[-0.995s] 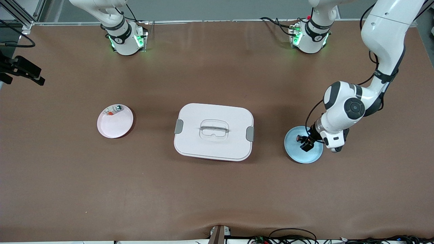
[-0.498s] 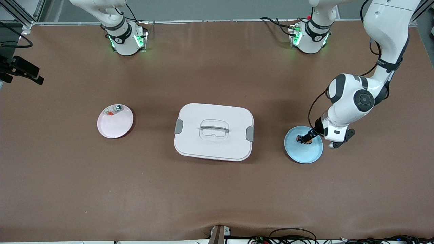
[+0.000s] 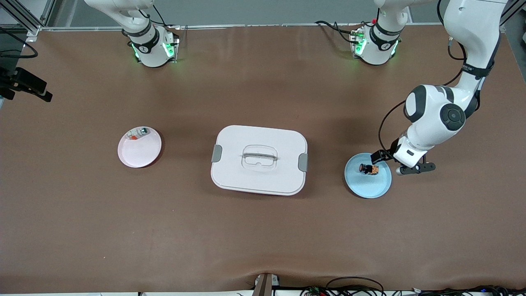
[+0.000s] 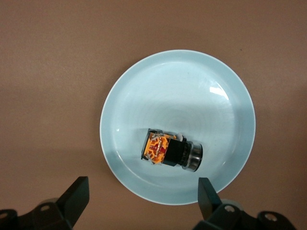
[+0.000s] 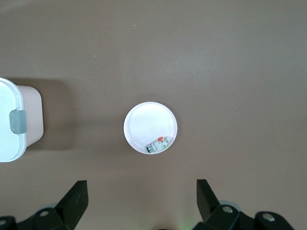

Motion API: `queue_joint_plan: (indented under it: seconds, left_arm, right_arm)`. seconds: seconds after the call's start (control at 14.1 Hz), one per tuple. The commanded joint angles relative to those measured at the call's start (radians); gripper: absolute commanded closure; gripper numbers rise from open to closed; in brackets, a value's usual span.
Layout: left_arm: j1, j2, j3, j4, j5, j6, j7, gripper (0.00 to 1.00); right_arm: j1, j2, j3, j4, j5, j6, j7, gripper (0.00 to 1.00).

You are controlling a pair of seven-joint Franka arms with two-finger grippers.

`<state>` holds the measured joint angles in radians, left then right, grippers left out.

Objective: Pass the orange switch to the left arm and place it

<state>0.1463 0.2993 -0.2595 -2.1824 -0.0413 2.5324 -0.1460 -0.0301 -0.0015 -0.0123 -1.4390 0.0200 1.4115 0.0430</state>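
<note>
Left gripper (image 4: pixel 141 199) hangs wide open over the blue plate (image 3: pixel 380 185) — risen off the orange switch (image 3: pixel 368 169); right gripper (image 5: pixel 141 199) waits, open.

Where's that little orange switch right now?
The orange switch lies on the blue plate, beside the box toward the left arm's end, with the open left claw over it.

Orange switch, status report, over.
Left gripper open above blue plate. Right gripper open, waiting. Orange switch on plate. Box mid-table.
</note>
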Motion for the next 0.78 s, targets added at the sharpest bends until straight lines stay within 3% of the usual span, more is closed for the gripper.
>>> queue_joint_plan:
  seconds: [0.0,0.5,0.71]
  left_arm:
    - [-0.030,-0.075,0.048,-0.016,-0.025,-0.053,0.158,0.00]
    - [-0.028,-0.126,0.059,0.047,-0.019,-0.093,0.092,0.00]
    - [-0.011,-0.126,0.059,0.172,0.003,-0.272,0.095,0.00]
  right_arm:
    - [-0.014,-0.006,0.009,-0.007,0.015,-0.003,-0.011,0.00]
    - [-0.013,-0.006,0.011,-0.007,0.015,0.004,-0.011,0.00]
    - [-0.013,-0.006,0.011,-0.007,0.015,0.004,-0.011,0.00]
